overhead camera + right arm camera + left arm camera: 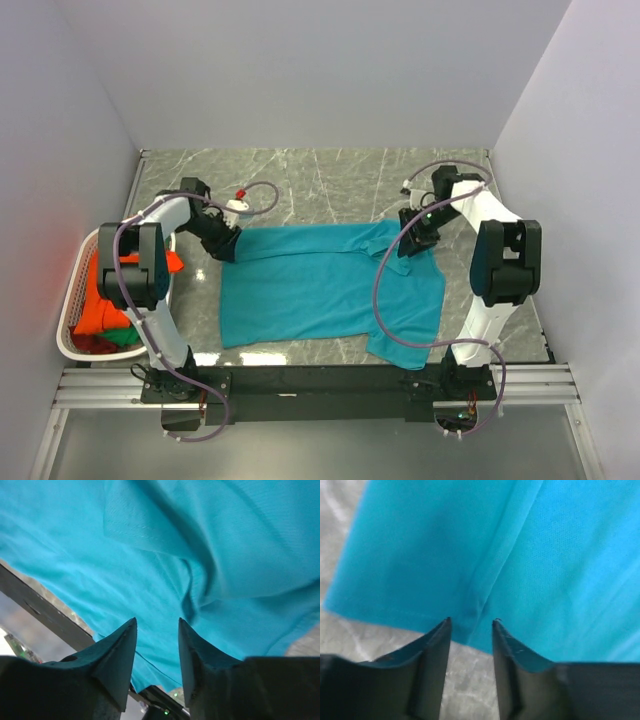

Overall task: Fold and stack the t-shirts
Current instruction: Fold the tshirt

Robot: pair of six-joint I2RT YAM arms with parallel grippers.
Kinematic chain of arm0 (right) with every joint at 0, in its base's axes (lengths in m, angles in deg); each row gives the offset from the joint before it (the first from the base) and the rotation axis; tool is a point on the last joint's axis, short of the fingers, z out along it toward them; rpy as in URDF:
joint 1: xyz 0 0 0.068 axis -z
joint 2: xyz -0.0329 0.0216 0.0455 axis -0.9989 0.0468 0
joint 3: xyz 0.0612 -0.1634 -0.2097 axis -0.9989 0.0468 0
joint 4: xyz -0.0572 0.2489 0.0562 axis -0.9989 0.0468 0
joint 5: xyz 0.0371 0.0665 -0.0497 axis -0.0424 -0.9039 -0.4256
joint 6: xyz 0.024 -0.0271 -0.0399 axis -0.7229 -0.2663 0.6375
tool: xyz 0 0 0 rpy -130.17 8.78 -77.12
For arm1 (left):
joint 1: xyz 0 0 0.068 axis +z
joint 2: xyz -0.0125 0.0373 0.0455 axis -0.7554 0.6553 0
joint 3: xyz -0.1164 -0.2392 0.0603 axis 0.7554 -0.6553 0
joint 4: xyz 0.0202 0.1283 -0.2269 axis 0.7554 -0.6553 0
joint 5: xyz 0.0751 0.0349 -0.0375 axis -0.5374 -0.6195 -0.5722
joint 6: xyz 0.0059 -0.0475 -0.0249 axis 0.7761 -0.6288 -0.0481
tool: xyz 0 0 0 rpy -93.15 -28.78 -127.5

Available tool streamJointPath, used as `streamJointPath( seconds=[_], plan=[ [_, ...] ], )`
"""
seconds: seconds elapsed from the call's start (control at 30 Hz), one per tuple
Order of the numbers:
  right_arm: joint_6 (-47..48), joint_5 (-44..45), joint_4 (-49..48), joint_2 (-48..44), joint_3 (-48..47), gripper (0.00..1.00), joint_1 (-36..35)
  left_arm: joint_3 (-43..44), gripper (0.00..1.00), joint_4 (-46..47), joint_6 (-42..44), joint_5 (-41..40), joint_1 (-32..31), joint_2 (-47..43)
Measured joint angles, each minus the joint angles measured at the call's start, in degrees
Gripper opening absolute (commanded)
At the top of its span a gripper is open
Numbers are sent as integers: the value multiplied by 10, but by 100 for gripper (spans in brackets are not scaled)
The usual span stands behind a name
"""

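On the marble table [300, 170] the teal t-shirt [320, 285] stretches left-right, hem leftward.

Teal t-shirt [320, 285] partly folded; orange t-shirt [95, 305], maybe green one [125, 340], crumpled.

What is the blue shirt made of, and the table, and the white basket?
The shirt looks like soft knit cloth with a matte finish: it wrinkles, and a stitched hem shows up close. The table looks like grey stone with pale veins, slightly glossy, though it may be a printed surface. The basket looks like white plastic, with slotted walls.
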Motion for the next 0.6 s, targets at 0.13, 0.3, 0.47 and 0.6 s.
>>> streamJointPath(
  seconds=[0.13, 0.3, 0.47, 0.6],
  plan=[
    [-7, -1, 21, 0, -45, 47, 23, 37, 57, -21, -13, 19, 26, 0],
    [-56, 12, -6, 4, -119, 44, 46, 80, 57, 11, -70, 29, 46, 0],
    [-113, 46, -49, 45, -151, 47, 47, 84, 58, 71, -154, 11, 43, 6],
    [-150, 78, -64, 89, -151, 57, 46, 94, 56, 102, -210, -10, 43, 30]
  ],
)
